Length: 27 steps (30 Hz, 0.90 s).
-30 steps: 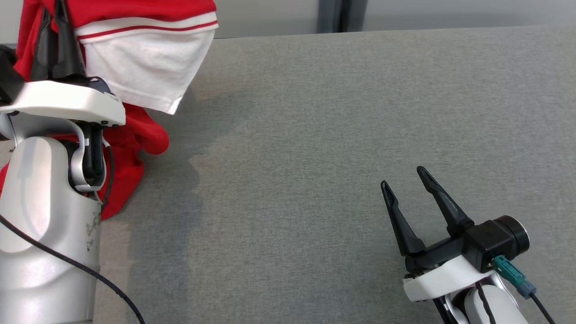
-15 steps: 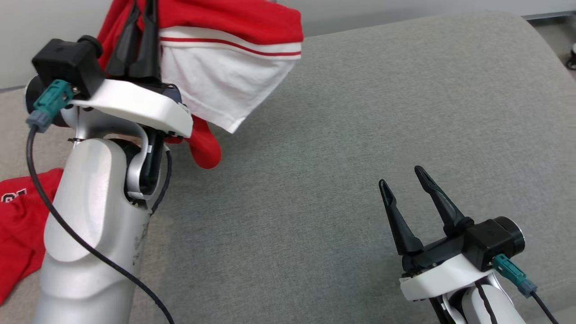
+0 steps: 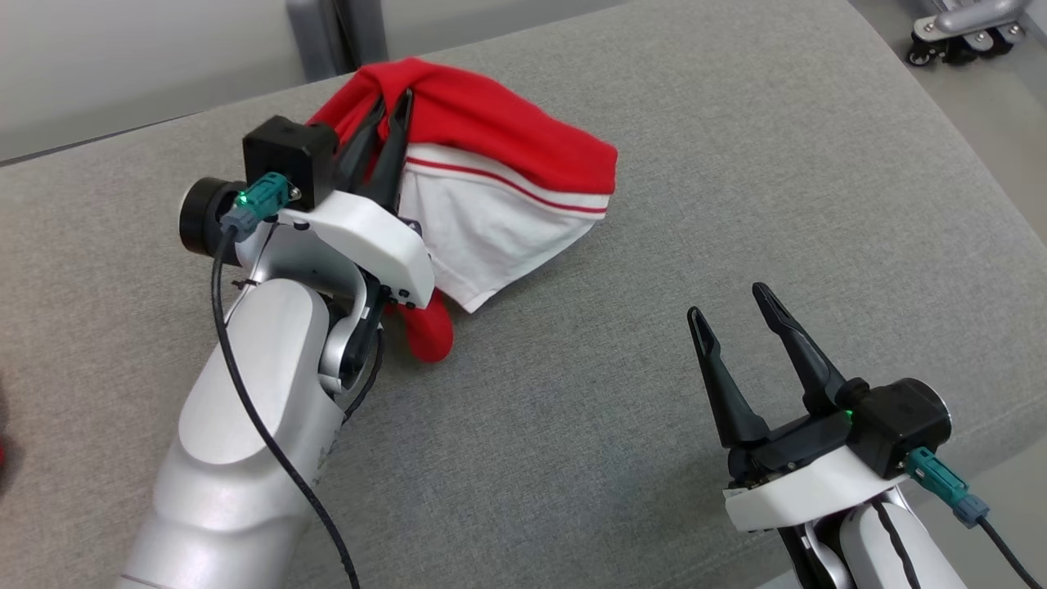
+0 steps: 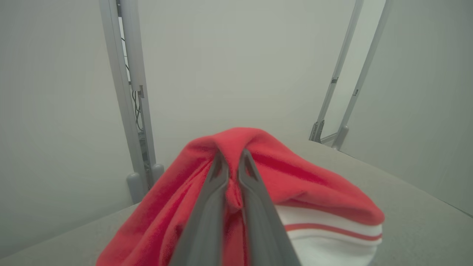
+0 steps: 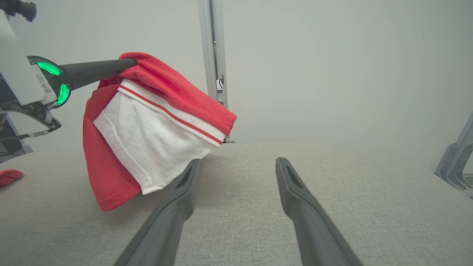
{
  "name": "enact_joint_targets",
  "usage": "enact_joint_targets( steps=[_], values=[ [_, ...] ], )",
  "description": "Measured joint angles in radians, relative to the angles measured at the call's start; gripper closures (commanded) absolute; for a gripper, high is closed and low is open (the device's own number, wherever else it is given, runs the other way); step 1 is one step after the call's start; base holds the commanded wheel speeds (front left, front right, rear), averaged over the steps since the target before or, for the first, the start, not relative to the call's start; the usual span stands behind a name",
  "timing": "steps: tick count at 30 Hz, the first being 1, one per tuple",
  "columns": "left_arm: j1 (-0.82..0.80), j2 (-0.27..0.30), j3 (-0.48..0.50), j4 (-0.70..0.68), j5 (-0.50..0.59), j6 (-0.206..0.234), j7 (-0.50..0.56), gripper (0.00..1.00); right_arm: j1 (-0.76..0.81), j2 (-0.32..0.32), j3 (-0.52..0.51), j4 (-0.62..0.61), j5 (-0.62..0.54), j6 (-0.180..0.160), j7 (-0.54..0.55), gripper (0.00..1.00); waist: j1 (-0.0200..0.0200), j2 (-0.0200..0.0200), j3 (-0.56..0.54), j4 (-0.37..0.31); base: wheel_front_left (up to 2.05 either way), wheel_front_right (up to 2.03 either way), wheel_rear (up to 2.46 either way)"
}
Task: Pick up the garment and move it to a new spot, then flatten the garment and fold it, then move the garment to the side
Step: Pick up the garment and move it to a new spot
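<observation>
The garment [image 3: 507,172] is red cloth with a white panel edged by a thin red stripe. It hangs bunched in the air above the grey table, pinched at its top fold by my left gripper [image 3: 391,102], which is shut on it. The left wrist view has the two fingers pressed together on the red garment [image 4: 306,184]. From the right wrist the garment [image 5: 155,129] dangles clear of the surface from my left gripper [image 5: 131,62]. My right gripper [image 3: 728,303] stands open and empty at the lower right, apart from the cloth; its spread fingers [image 5: 292,184] point over bare table.
The grey fabric-covered table [image 3: 736,147] spreads under both arms, its rounded right edge near the floor. A wheeled metal base [image 3: 957,24] stands at the top right. Grey frame posts [image 5: 214,66] rise behind the table. A scrap of red cloth [image 5: 9,176] lies far left.
The head camera has swung, so the whole picture shifted. My left gripper still holds the garment, which now hangs entirely off the table. The right gripper has stayed open.
</observation>
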Motion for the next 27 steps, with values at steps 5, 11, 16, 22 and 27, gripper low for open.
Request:
enact_joint_targets(
  steps=[5,11,16,22,27],
  values=[
    [0.002,-0.005,-0.04,0.124,-0.002,-0.002,-0.018,1.0,-0.007,0.0,0.002,-0.007,0.014,0.0,0.0,0.0,0.0,0.0,0.026,-0.036,0.0,0.0,0.0],
    [0.002,-0.007,-0.08,0.253,-0.005,-0.002,-0.041,0.4,-0.016,0.0,0.007,-0.008,0.022,0.0,0.0,0.0,0.0,0.0,0.047,-0.063,0.0,0.0,0.0],
    [0.0,-0.009,-0.107,0.316,-0.034,-0.01,-0.075,0.0,-0.013,0.0,0.006,-0.008,0.026,0.0,0.0,0.0,0.0001,0.0,0.041,-0.058,0.0,0.0,0.0],
    [0.0,-0.009,-0.155,0.286,-0.096,-0.009,-0.152,0.0,0.005,0.0,0.006,-0.01,0.012,0.0,0.0,0.0,0.0,0.0,0.012,-0.021,0.0,0.0,0.0],
    [0.028,-0.009,-0.191,0.2,-0.137,0.018,-0.188,0.0,0.024,0.001,0.004,-0.008,-0.001,0.0,0.0,0.0,0.0,0.0,-0.024,0.032,0.0,0.0,0.0]
  ],
)
